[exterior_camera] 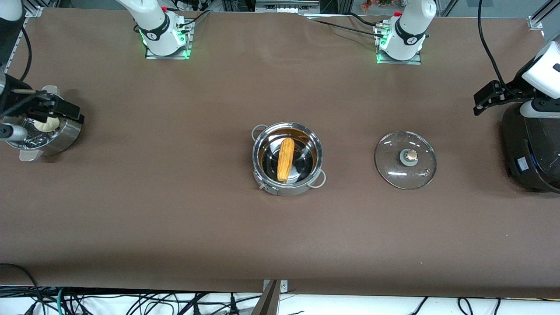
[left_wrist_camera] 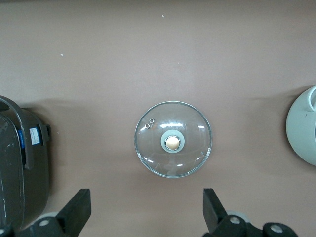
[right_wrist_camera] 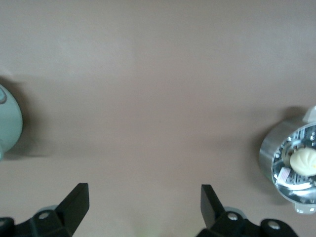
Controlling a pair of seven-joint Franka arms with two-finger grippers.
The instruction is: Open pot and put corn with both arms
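Note:
The steel pot [exterior_camera: 289,189] stands open at the middle of the table, with the yellow-orange corn [exterior_camera: 285,160] lying in it. Its glass lid [exterior_camera: 405,159] lies flat on the table beside it, toward the left arm's end, knob up; the lid also shows in the left wrist view [left_wrist_camera: 173,139]. My left gripper [exterior_camera: 489,98] is open and empty, up in the air beside the black cooker; its own view [left_wrist_camera: 146,207] shows bare table between the jaws. My right gripper [exterior_camera: 48,109] is open and empty over the steamer basket; it also shows in the right wrist view [right_wrist_camera: 144,205].
A black cooker [exterior_camera: 531,148] stands at the left arm's end of the table, also in the left wrist view [left_wrist_camera: 19,163]. A perforated steamer basket [exterior_camera: 65,135] with a pale bun [exterior_camera: 47,124] stands at the right arm's end, also in the right wrist view [right_wrist_camera: 276,158].

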